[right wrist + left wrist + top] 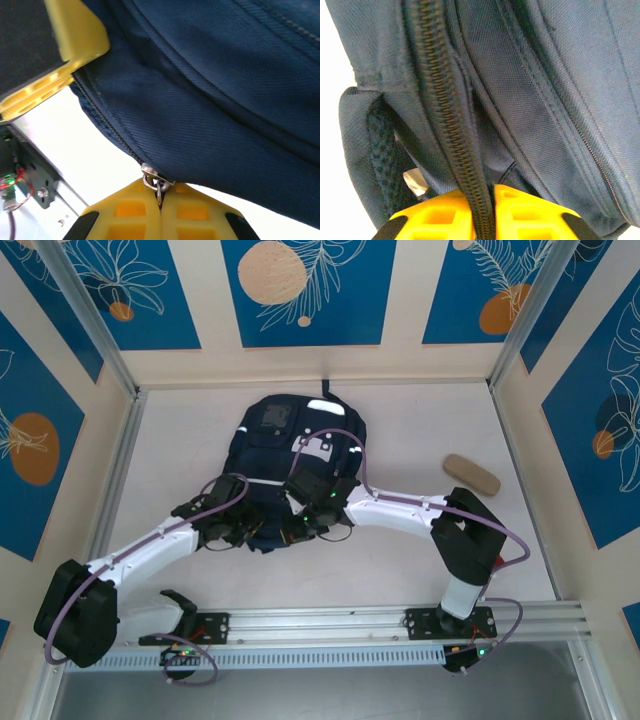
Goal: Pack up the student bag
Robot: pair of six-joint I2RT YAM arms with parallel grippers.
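The student bag point(290, 445) lies flat mid-table, dark navy with a white stripe and a top loop at the far end. Both grippers are at its near edge. My left gripper point(238, 532) is closing on the bag's zipper track point(451, 125); the yellow fingers point(440, 212) have the coiled teeth and fabric between them. Just to its right, my right gripper point(305, 523) is shut on the metal zipper pull point(158, 184), whose slider sits at the bag's lower seam point(115, 135). A yellow finger point(75, 47) of the left gripper shows in the right wrist view.
A tan oblong pouch point(471, 474) lies on the table to the right of the bag, beyond the right arm's elbow point(465, 540). Enclosure walls ring the table, and a metal rail point(330, 623) runs along its near edge.
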